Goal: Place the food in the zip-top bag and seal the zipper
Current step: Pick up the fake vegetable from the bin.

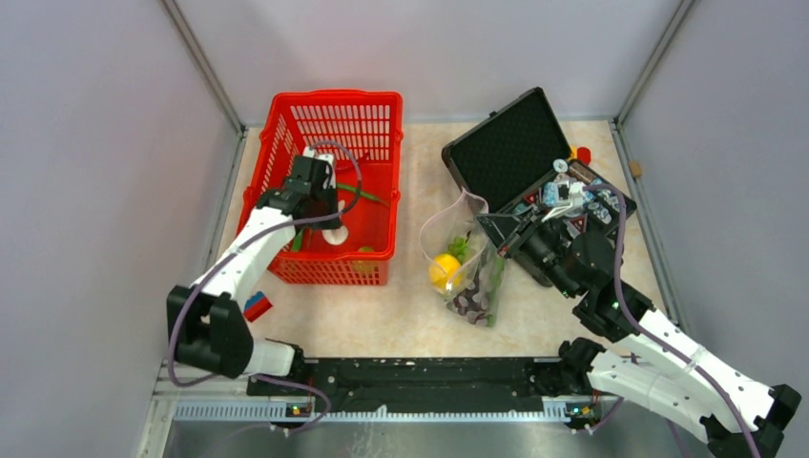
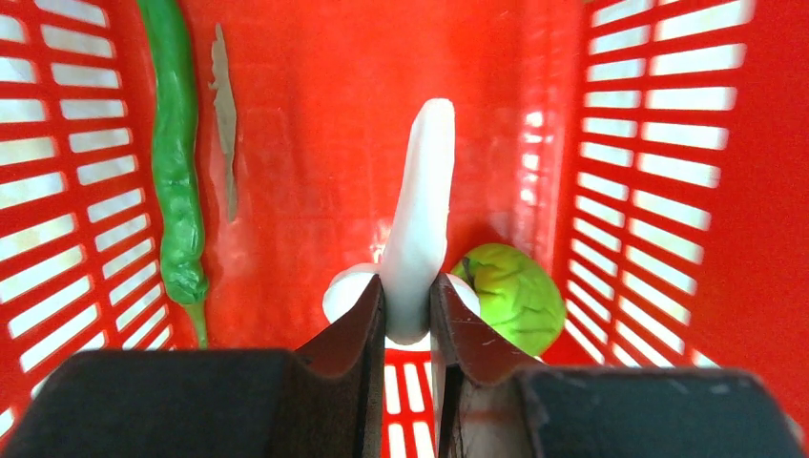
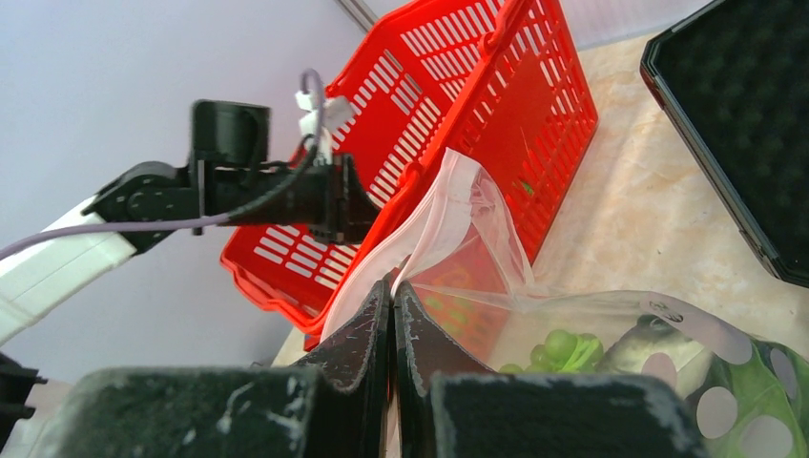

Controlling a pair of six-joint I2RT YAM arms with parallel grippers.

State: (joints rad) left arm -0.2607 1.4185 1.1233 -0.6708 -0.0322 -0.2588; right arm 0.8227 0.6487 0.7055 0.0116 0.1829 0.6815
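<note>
My left gripper [image 2: 408,286] is inside the red basket [image 2: 668,191] and is shut on a long white toy piece [image 2: 425,191]. A green lime [image 2: 510,296] lies just right of it. A long green chili pepper [image 2: 176,162] and a thin grey sliver [image 2: 224,124] lie at the basket's left. My right gripper [image 3: 392,286] is shut on the pink zipper strip [image 3: 382,258] of the zip-top bag [image 1: 472,277] and holds its mouth up and open. The bag holds a yellow lemon [image 1: 444,269], green grapes [image 3: 563,348], dark purple grapes [image 1: 467,303] and a grey fish [image 3: 649,343].
The open black foam-lined case [image 1: 515,153] with small gadgets stands right behind my right gripper [image 1: 496,243]. The basket [image 1: 334,105] stands at the back left. A small blue and red block [image 1: 256,305] lies by the left arm. Small red and orange bits [image 1: 580,153] lie behind the case.
</note>
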